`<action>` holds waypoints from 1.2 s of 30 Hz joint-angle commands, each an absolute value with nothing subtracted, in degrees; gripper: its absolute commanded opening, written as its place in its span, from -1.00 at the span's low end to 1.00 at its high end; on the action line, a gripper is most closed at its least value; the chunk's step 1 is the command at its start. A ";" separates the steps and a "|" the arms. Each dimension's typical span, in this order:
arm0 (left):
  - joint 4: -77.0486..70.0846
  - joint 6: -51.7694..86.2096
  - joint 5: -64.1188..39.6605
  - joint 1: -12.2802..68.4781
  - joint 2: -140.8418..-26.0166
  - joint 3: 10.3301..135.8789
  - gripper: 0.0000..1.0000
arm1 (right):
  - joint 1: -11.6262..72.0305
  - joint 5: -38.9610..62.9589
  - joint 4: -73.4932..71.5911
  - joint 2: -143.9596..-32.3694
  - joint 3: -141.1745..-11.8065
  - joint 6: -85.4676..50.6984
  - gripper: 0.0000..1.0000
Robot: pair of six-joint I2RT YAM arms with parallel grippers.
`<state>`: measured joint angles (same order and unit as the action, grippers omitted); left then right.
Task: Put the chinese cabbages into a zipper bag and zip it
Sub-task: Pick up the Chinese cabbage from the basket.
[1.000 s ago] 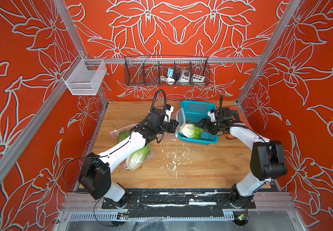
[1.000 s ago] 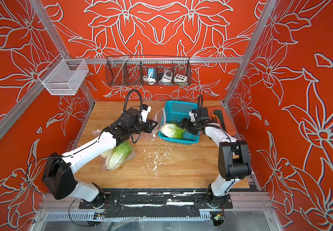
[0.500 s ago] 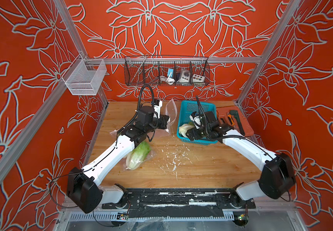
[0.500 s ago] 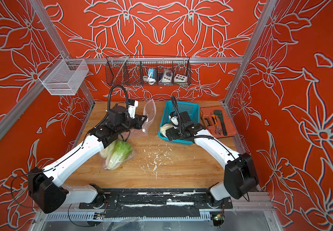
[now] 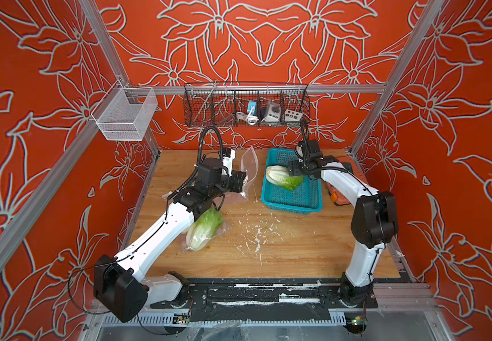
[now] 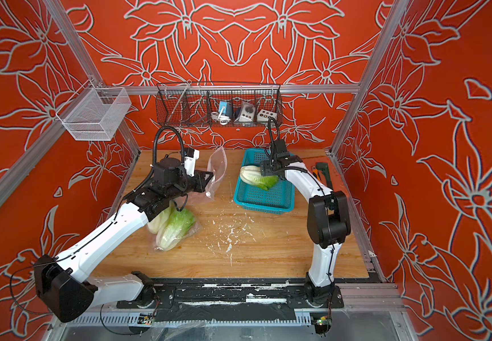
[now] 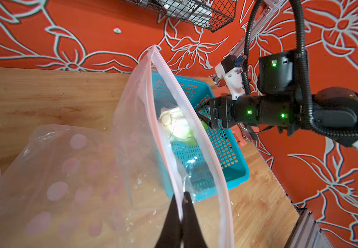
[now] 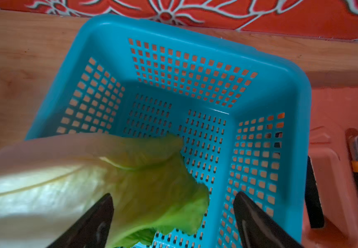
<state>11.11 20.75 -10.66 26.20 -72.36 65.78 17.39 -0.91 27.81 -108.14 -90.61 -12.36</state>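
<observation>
While left hand (image 7: 181, 196) pinches zipper bag (image 7: 130, 139) rim, right hand (image 8: 173, 194) spread wide round cabbage (image 8: 55, 182)

No legible txt, labels or nos. anywhere

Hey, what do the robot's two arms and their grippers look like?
Both the left arm and the right arm have glossy white shells with bulky black joints. A ribbed black hose loops over each wrist, beside a small white camera block. Green lights dot the right wrist. The left gripper and right gripper have black fingers tapering to points.
</observation>
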 commanded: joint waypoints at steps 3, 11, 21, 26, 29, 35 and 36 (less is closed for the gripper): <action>10.89 20.01 -11.69 25.93 -70.60 64.32 -1.00 | 18.81 5.06 24.66 -97.12 -81.23 -13.55 0.88; 7.62 21.84 -14.88 26.84 -71.98 63.20 -1.00 | 17.06 5.93 28.12 -97.33 -77.57 -27.35 0.87; 7.10 22.01 -15.40 28.95 -70.83 61.31 -1.00 | 16.96 6.83 28.86 -99.83 -74.62 -27.14 0.87; 5.78 21.51 -15.94 29.80 -73.08 61.49 -1.00 | 16.62 15.42 32.54 -105.81 -78.48 -21.88 0.63; 6.35 20.62 -15.29 29.90 -74.28 62.45 -1.00 | 16.32 16.53 30.59 -105.51 -78.26 -21.23 0.24; 7.55 19.21 -14.05 29.83 -74.37 63.62 -1.00 | 16.17 19.41 28.73 -98.40 -77.54 -21.95 -0.73; 7.56 19.10 -13.94 29.93 -74.35 63.72 -1.00 | 16.17 19.59 27.89 -96.14 -76.72 -22.73 -0.77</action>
<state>7.88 20.64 -14.66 29.69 -74.32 61.84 16.03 17.23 28.49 -102.00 -77.17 -22.11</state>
